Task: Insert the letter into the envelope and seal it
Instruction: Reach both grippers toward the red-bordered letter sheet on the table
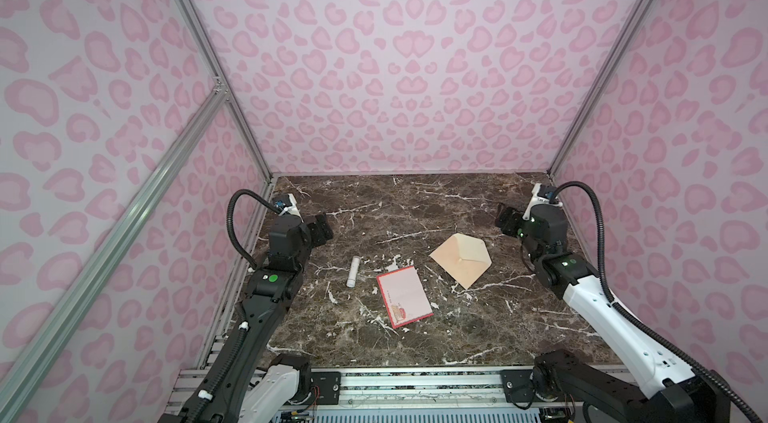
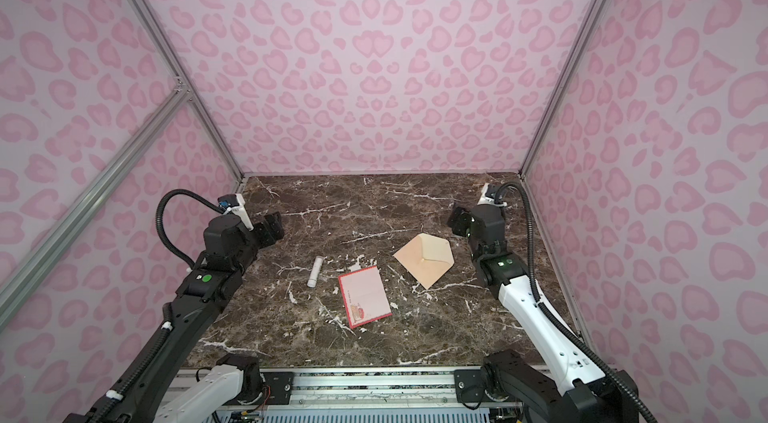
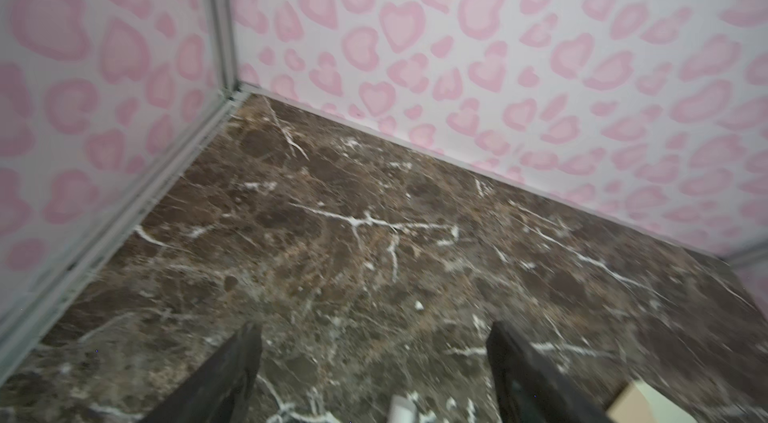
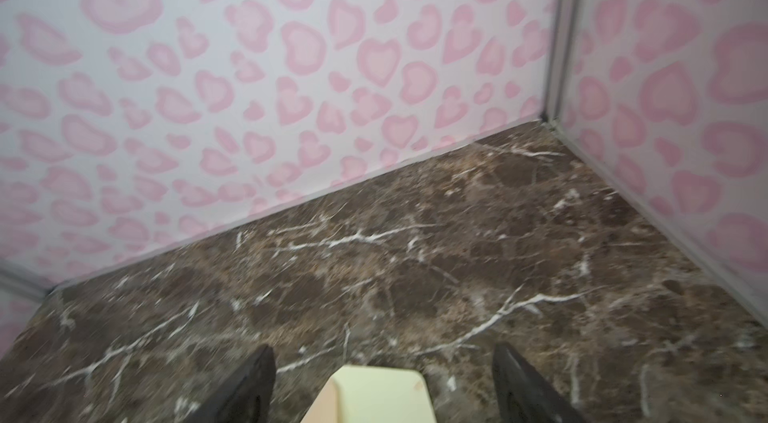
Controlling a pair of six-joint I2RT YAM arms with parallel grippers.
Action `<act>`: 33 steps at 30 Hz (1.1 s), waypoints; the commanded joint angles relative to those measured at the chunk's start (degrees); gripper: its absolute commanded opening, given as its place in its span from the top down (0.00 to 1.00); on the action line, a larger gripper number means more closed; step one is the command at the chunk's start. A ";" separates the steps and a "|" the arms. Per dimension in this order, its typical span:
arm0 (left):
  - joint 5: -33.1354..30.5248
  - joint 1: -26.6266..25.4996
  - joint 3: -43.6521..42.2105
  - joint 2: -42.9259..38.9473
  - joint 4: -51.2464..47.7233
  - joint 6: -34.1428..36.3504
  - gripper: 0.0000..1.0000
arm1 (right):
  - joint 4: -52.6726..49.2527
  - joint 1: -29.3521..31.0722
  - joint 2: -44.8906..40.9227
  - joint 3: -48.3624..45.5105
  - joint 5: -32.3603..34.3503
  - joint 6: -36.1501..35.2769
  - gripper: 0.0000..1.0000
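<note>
While my left claw (image 3: 374,338) and right claw (image 4: 383,352) both stand wide and empty, envelope (image 1: 461,261) lies flap open near the right one; letter (image 1: 404,296) flat between them, picture up, touching neither.

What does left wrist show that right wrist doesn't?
Only left wrist: the end of the white tube. Only right wrist: nothing extra. Both: the envelope, a mere corner in left wrist, framed between the open jaws of the right gripper in right wrist; marble table; pink walls; left gripper open too. Neither shows the letter, visible in a top view.
</note>
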 commanded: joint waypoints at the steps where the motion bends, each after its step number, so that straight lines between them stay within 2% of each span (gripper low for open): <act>1: 8.50 -1.91 -1.12 -3.10 -7.38 -3.79 0.13 | -7.82 6.33 -0.11 0.52 -0.86 4.60 0.16; 5: 11.71 -4.48 -3.79 -5.74 -9.60 -5.26 0.13 | -7.45 16.81 0.90 -0.89 -1.81 9.14 0.18; 8: 11.63 -6.82 -5.08 -5.78 -11.86 -7.13 0.13 | -7.75 24.27 3.32 -1.28 -1.62 11.37 0.18; 14: 8.74 -13.28 -7.39 -4.95 -13.61 -10.01 0.16 | -6.35 32.46 7.67 -2.98 -2.91 15.55 0.20; 22: 8.40 -17.42 -10.49 -0.84 -11.14 -13.87 0.17 | 0.61 34.61 11.32 -6.96 -8.39 20.46 0.23; 33: 14.47 -19.70 -14.19 6.43 -1.57 -16.28 0.19 | 3.47 34.83 15.59 -7.67 -10.90 24.45 0.27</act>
